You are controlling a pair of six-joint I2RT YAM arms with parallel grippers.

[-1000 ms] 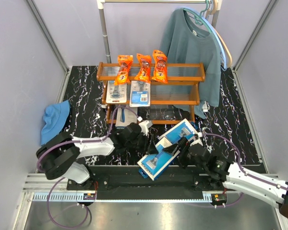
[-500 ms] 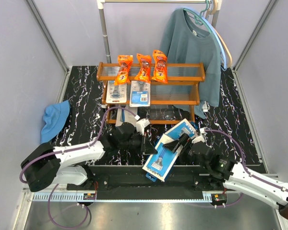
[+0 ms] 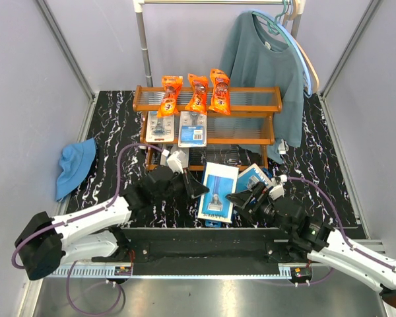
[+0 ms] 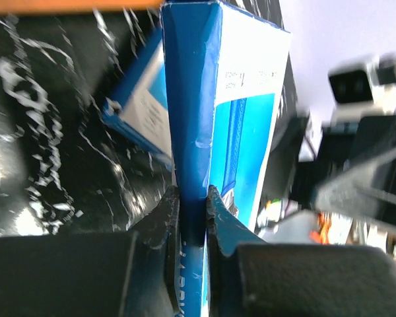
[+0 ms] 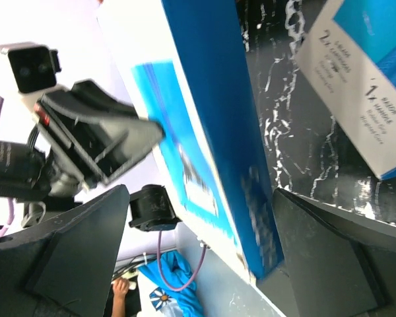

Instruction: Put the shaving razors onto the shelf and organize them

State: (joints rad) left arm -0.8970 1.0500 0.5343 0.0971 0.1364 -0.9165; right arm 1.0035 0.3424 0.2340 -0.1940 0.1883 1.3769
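Shelf (image 3: 251, 109): orange bags and blister cards sit on its upper tiers. Just in front of it, the blue razor box (image 3: 219, 191) is about to pass to your right claw (image 3: 241, 198), wide and empty, from your left claw (image 4: 191, 198), clamped on its edge. Shelving comes next.

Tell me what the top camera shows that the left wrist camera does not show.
Only the top camera: the whole shelf, with three orange bags on its top tier and two cards on the middle tier, the sweater and the blue cloth. Only the left wrist camera: a close look at the fingers of the left gripper pinching the thin edge of the blue box. Both: that held box, and a second box lying on the table.
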